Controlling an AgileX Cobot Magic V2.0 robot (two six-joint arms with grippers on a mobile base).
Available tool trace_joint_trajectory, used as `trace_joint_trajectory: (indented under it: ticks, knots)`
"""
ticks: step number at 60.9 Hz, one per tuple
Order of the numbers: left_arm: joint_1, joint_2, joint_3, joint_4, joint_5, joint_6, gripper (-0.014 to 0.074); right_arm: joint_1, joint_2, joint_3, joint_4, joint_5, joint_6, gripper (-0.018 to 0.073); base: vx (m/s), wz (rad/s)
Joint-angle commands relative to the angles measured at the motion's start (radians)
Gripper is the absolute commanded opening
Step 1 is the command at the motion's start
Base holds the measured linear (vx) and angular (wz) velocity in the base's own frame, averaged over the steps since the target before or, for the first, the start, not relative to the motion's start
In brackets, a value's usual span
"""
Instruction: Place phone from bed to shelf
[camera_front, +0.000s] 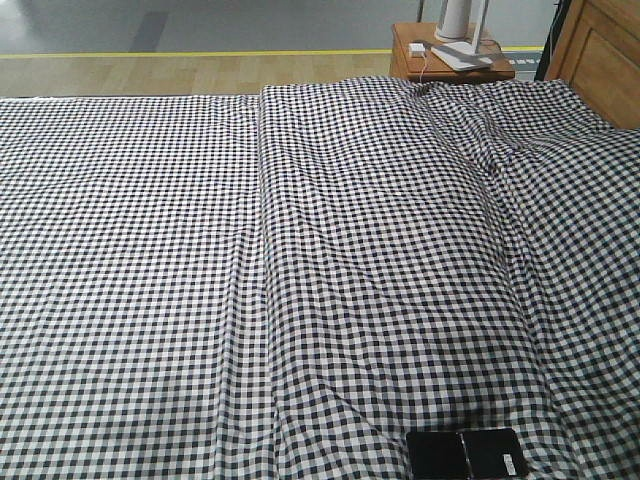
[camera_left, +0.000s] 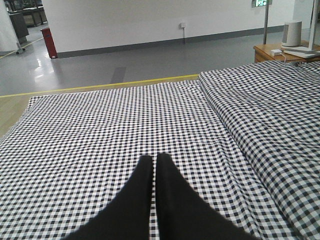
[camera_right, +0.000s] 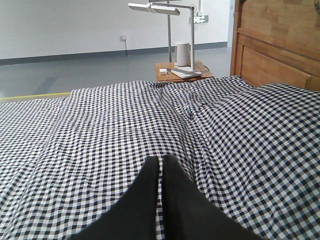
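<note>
The phone (camera_front: 466, 453), flat glossy black with a seam across its middle and a small white sticker, lies on the bed (camera_front: 300, 260) at the bottom edge of the front view, right of centre. The bed's gingham cloth fills all three views. In the left wrist view my left gripper (camera_left: 154, 159) is shut with nothing in it, hovering over the cloth (camera_left: 125, 125). My right gripper (camera_right: 161, 160) is likewise shut and empty above the cloth (camera_right: 125, 125). Neither wrist view shows the phone. The shelf is out of view.
An orange-brown bedside table (camera_front: 450, 55) stands beyond the bed's far right corner, carrying a white lamp (camera_right: 183, 52) and a small white charger (camera_front: 416, 49). The brown wooden headboard (camera_right: 280, 45) rises at the right. Grey floor with a yellow line (camera_left: 100, 86) lies beyond the bed.
</note>
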Motion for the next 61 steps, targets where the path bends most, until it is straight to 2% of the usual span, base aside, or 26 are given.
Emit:
trace_joint_trajectory:
  ticks: [1,61]
  knots:
    - [0.001,-0.013,-0.021,-0.009,-0.072,-0.006,0.0001,0.0,-0.013,0.002,-0.005,-0.075,-0.008,-0.0006,0.0,0.0]
    - [0.001,-0.013,-0.021,-0.009,-0.072,-0.006,0.0001,0.0,-0.013,0.002,-0.005,-0.075,-0.008,-0.0006,0.0,0.0]
